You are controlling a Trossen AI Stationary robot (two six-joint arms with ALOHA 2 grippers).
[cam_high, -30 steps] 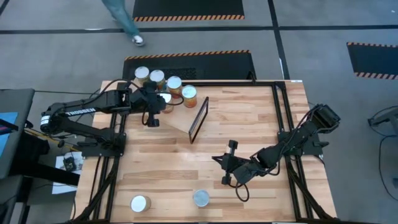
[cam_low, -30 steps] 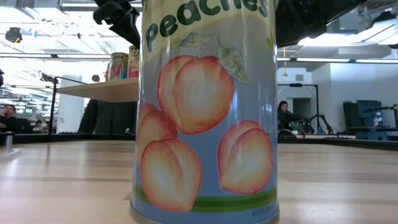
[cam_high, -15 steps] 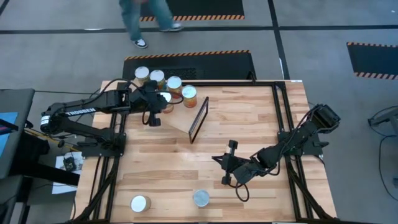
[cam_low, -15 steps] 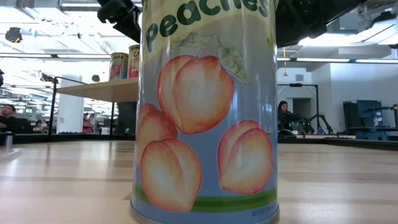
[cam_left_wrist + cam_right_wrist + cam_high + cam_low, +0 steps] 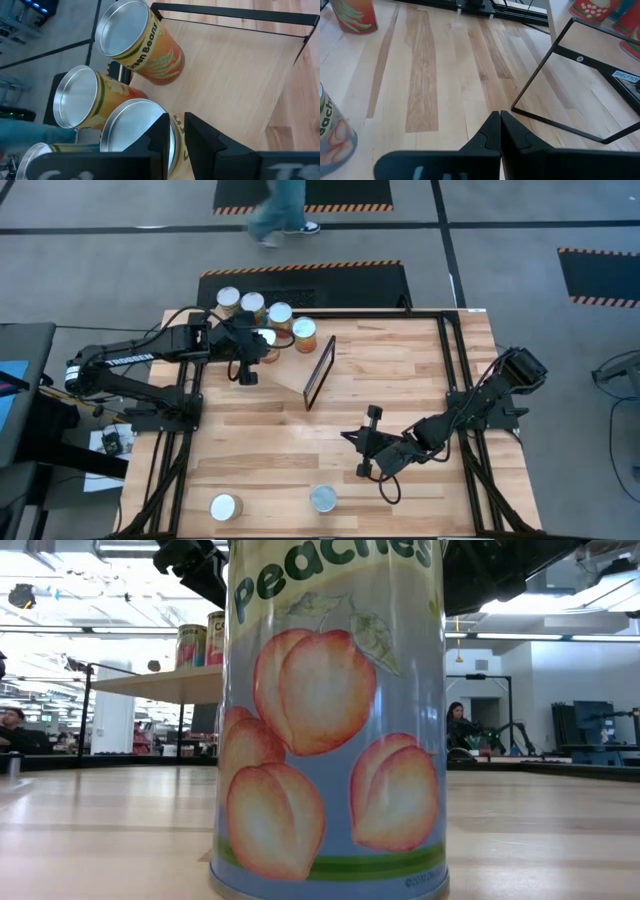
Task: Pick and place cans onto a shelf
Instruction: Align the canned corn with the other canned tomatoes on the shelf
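The plywood shelf (image 5: 285, 355) stands at the table's far left, with its black frame (image 5: 320, 370) toward the middle. Several cans (image 5: 252, 305) stand on it; they also show in the left wrist view (image 5: 135, 40). My left gripper (image 5: 262, 345) hangs over the silver lid (image 5: 132, 132) of one shelf can, its fingers (image 5: 162, 132) almost shut with a narrow gap. A peaches can (image 5: 322, 498) and another can (image 5: 225, 506) stand on their bases near the table's near edge. My right gripper (image 5: 348, 438) is shut and empty above the table's middle. My left gripper's fingertips (image 5: 192, 132) stand from above over the edge of the can's lid (image 5: 150, 112), next to its label. I cannot tell whether they touch the can. The can stands upright on the shelf board.
The peaches can (image 5: 330, 720) fills the low view, and the shelf (image 5: 160, 683) shows behind it. In the right wrist view the shelf frame (image 5: 560, 80) lies ahead, with the peaches can (image 5: 332, 135) and a green-bean can (image 5: 354, 15) off to one side. A person (image 5: 280, 210) walks beyond the far edge.
Both arms have kept still. The person beyond the table's far edge has walked toward the right.
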